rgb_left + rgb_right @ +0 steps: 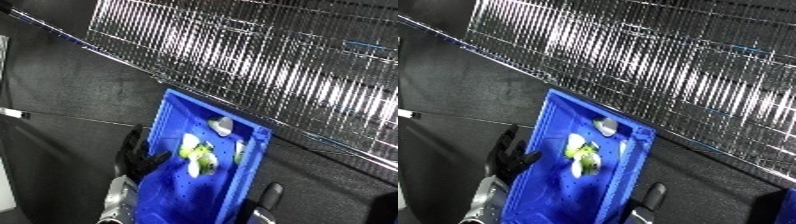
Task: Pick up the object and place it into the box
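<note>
Looking down, you see a dark desk (62, 85) beneath wire mesh (266, 55). Your green-white object (199, 156) lies in the blue bin (253, 165), pointing down-right. Left robot hand (138, 157) curls on its rim; right robot hand (269, 196): cannot tell.

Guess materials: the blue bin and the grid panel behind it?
Blue bin: looks like moulded plastic, glossy, uniform colour, with small perforations in the floor. Grid panel: likely metal wire mesh, thin crossing rods with bright glints.

Shiny wire mesh (266, 55) above dark floor (62, 95)
</note>
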Controlling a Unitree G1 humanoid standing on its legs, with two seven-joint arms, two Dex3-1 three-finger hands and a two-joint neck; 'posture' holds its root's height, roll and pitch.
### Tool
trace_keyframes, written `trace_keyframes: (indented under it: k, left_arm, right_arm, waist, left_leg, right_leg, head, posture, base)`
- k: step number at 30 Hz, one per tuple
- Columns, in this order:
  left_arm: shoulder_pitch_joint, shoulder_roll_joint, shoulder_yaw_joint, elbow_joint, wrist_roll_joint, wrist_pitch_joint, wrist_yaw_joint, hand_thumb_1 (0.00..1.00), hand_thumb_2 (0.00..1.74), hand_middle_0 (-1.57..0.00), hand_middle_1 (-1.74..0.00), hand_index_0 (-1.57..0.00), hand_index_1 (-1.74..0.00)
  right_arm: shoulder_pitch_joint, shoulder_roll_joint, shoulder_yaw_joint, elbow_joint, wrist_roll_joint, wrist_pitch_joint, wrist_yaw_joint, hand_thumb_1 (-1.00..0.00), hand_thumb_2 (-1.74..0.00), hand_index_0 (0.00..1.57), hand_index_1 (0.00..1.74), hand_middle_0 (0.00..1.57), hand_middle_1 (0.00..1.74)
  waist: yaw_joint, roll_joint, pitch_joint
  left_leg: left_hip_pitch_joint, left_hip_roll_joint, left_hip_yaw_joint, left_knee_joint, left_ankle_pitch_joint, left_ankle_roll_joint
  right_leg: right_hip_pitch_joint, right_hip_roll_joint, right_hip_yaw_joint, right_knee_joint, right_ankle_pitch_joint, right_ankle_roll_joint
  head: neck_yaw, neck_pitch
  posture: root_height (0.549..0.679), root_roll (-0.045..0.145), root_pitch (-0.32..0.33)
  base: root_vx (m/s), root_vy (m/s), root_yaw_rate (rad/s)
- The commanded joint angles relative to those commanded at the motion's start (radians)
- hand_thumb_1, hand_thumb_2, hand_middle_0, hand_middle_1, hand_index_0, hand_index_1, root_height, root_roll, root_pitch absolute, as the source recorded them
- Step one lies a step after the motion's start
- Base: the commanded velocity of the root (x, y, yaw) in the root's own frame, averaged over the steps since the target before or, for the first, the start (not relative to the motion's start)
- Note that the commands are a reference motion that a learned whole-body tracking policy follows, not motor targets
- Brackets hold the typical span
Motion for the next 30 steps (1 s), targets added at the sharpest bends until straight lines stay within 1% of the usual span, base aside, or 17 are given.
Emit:
trace_keyframes:
  k: [6,11,16,19,24,27,30]
  left_arm:
    - [0.001,-0.011,-0.011,0.001,-0.052,0.081,-0.100,0.00,0.00,0.00,0.00,0.00,0.00]
    - [-0.004,-0.022,-0.040,0.004,-0.035,0.166,-0.177,0.00,0.00,0.00,0.00,0.00,0.00]
    - [-0.011,-0.043,-0.077,-0.010,-0.042,0.275,-0.323,0.00,0.00,0.00,0.00,0.00,0.00]
    - [-0.015,-0.058,-0.104,-0.017,-0.020,0.302,-0.388,0.00,0.00,0.00,0.00,0.00,0.00]
    - [-0.025,-0.075,-0.159,-0.030,0.098,0.311,-0.388,0.00,0.00,0.00,0.00,0.00,0.00]
    - [-0.029,-0.088,-0.188,-0.043,0.139,0.318,-0.378,0.00,0.00,0.00,0.00,0.00,0.00]
    - [-0.030,-0.104,-0.217,-0.061,0.155,0.327,-0.368,0.00,0.00,0.00,0.00,0.00,0.00]
  right_arm:
    - [-0.008,0.004,-0.007,0.001,-0.003,0.001,-0.001,0.00,0.00,0.00,0.00,0.00,0.00]
    - [-0.017,0.004,-0.012,0.000,-0.008,0.000,-0.001,0.00,0.00,0.00,0.00,0.00,0.00]
    - [-0.035,0.000,-0.021,-0.003,-0.004,0.003,-0.011,0.00,0.00,0.00,0.00,0.00,0.00]
    - [-0.048,-0.002,-0.031,-0.004,-0.004,0.008,-0.016,0.00,0.00,0.00,0.00,0.00,0.00]
    - [-0.074,0.002,-0.037,-0.003,-0.005,0.014,-0.035,0.00,0.00,0.00,0.00,0.00,0.00]
    - [-0.101,-0.003,-0.036,-0.005,0.004,0.025,-0.054,0.00,0.00,0.00,0.00,0.00,0.00]
    - [-0.134,-0.015,-0.042,-0.004,0.004,0.043,-0.069,0.00,0.00,0.00,0.00,0.00,0.00]
  waist:
    - [-0.007,0.006,0.000]
    - [-0.019,0.013,0.000]
    - [-0.031,0.029,0.000]
    - [-0.039,0.040,0.000]
    - [-0.050,0.057,0.000]
    - [-0.060,0.073,0.000]
    - [-0.073,0.094,0.000]
  left_leg:
    - [0.001,0.001,0.004,-0.003,-0.002,0.0012]
    - [0.006,0.003,0.011,-0.006,-0.003,0.0020]
    - [0.010,0.001,0.019,-0.001,-0.007,0.0042]
    - [0.013,0.000,0.024,-0.001,-0.009,0.0051]
    - [0.013,-0.003,0.032,0.009,-0.014,0.0079]
    - [0.010,-0.002,0.042,0.020,-0.017,0.0090]
    - [0.010,-0.001,0.053,0.027,-0.018,0.0091]
  right_leg:
    - [-0.003,0.0008,0.004,-0.003,0.005,0.0036]
    - [-0.004,0.0011,0.009,-0.009,0.012,0.0083]
    - [-0.005,0.0014,0.018,-0.016,0.020,0.0126]
    - [-0.007,0.0011,0.023,-0.024,0.029,0.0177]
    - [-0.014,0.0019,0.035,-0.033,0.046,0.0261]
    - [-0.023,0.0044,0.047,-0.033,0.057,0.0298]
    - [-0.031,0.0084,0.060,-0.039,0.071,0.0340]
  head:
    - [0.011,0.011]
    - [0.030,0.025]
    - [0.049,0.038]
    - [0.076,0.034]
    - [0.193,0.029]
    - [0.302,0.013]
    - [0.427,0.004]
  posture:
    - [0.645,0.028,0.066]
    - [0.646,0.028,0.064]
    - [0.646,0.029,0.062]
    - [0.647,0.029,0.061]
    - [0.647,0.028,0.059]
    - [0.647,0.028,0.059]
    - [0.647,0.029,0.057]
  base:
    - [-0.022,-0.005,-0.027]
    - [-0.032,-0.002,-0.062]
    - [-0.044,0.007,-0.106]
    - [-0.048,0.001,-0.104]
    - [-0.054,-0.020,-0.106]
    - [-0.072,0.002,-0.166]
    - [-0.071,0.030,-0.189]
